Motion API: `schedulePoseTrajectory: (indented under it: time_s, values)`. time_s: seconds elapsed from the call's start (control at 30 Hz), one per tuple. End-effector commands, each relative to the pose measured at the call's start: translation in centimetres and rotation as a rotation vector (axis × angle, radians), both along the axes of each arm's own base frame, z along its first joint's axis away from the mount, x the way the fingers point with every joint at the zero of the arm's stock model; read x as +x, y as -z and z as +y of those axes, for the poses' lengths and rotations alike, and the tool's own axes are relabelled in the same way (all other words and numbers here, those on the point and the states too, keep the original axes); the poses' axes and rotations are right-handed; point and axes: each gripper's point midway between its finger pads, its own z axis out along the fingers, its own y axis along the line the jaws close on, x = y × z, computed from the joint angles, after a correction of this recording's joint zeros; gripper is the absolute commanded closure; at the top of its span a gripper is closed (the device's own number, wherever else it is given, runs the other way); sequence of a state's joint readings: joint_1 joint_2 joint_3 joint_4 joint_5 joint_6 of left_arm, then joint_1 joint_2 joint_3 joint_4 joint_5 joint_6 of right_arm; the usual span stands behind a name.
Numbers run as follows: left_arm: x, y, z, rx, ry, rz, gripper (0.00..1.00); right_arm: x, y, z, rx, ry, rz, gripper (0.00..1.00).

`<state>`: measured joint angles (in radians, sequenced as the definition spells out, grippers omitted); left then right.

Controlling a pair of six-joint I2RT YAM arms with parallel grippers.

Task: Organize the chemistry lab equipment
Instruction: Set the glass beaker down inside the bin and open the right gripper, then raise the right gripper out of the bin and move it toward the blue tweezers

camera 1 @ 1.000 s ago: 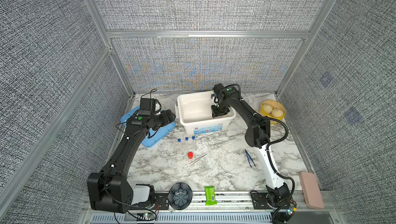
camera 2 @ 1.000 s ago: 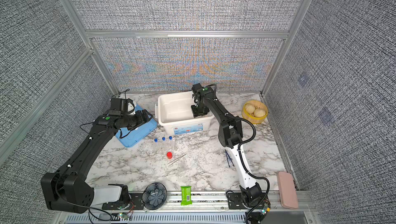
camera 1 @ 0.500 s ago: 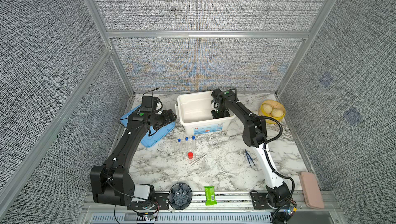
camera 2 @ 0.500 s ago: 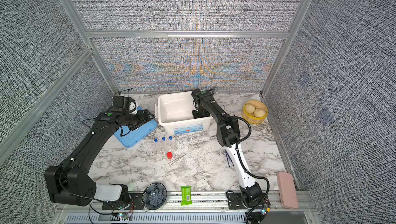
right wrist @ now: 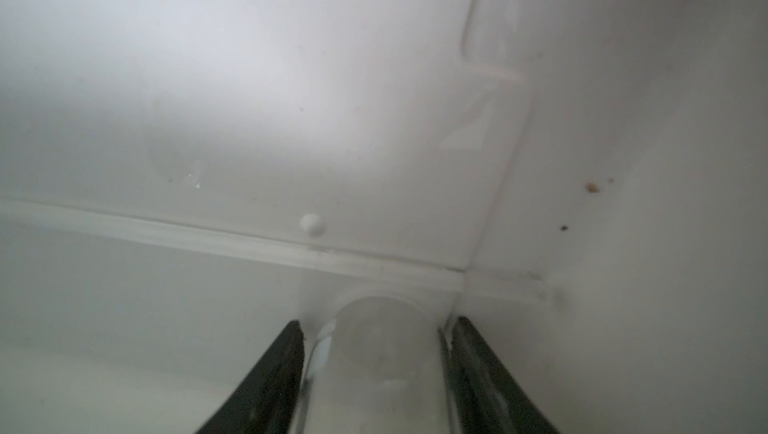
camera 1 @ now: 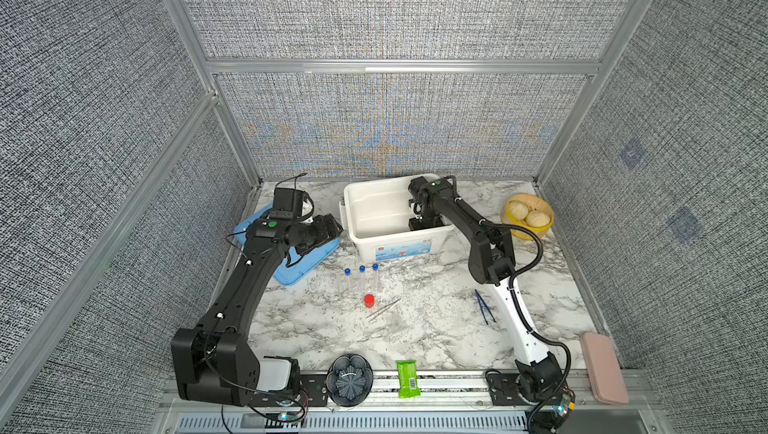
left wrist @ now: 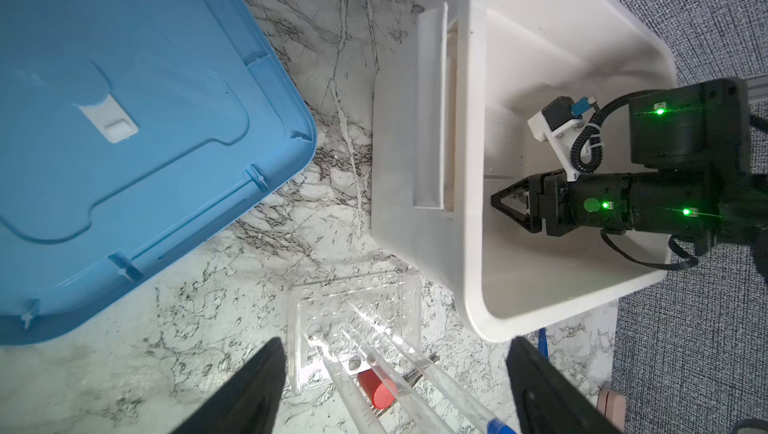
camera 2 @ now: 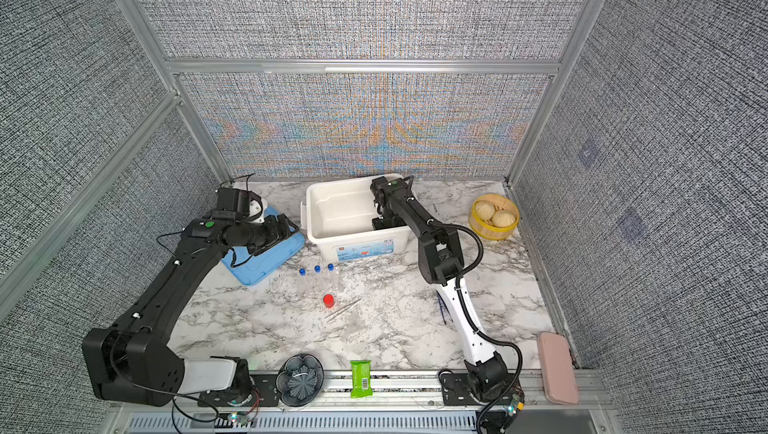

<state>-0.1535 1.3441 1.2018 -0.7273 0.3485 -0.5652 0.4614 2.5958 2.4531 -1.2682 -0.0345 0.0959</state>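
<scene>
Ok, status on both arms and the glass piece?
Left gripper open by blue lid. Right gripper in white bin, jaws flanking clear glass piece, grip unclear. Nothing blocking seen.

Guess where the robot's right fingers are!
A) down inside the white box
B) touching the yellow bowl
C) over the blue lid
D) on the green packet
A: the left wrist view shows the right gripper sitting low between the walls of the white box.

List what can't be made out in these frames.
- Right tool: in both top views, its body and the white bin hide the fingertips.
- Clear glass piece: blurred in right wrist view; finger contact unclear.
- Blue-capped tubes: cut by left wrist view's bottom edge.
- Dark blue tweezers: partly behind right arm in a top view.
</scene>
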Motion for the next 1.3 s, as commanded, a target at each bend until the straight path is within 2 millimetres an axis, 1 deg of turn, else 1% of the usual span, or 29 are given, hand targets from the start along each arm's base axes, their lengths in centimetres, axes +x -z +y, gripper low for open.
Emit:
schedulePoseTrajectory:
  time_s: [0.0,0.27,0.43,0.6,0.8,0.93,1.03,1.17,1.27]
  values:
    - [-0.3,-0.2,0.0,-0.008,0.003,0.001,0.15,-0.2,-1.7,-0.2,-0.005,-0.004,-0.016,0.37]
    - [-0.8,-0.7,0.0,-0.009,0.008,-0.011,0.15,-0.4,-6.5,0.3,0.035,-0.021,-0.097,0.24]
    - [-1.3,-1.0,0.1,-0.006,0.012,-0.018,0.15,-0.7,-9.6,0.2,0.055,-0.023,-0.143,0.23]
    - [-1.6,-1.5,0.3,0.007,0.014,-0.054,0.15,-1.5,-13.2,0.0,0.085,-0.021,-0.19,0.22]
    - [-2.0,-1.9,0.7,0.019,0.009,-0.091,0.15,-2.6,-16.5,-0.3,0.116,-0.027,-0.23,0.22]
    - [-2.2,-2.1,0.8,0.022,0.007,-0.098,0.15,-4.4,-19.3,-0.8,0.123,-0.041,-0.252,0.22]
    - [-2.1,-2.1,1.0,0.036,0.001,-0.105,0.15,-6.2,-21.1,-1.8,0.109,-0.048,-0.281,0.22]
    - [-1.8,-2.0,1.1,0.042,0.001,-0.106,0.14,-9.2,-22.5,-4.1,0.094,-0.032,-0.318,0.23]
    - [-1.7,-2.1,1.1,0.047,0.004,-0.106,0.14,-11.7,-23.1,-6.6,0.064,-0.009,-0.353,0.23]
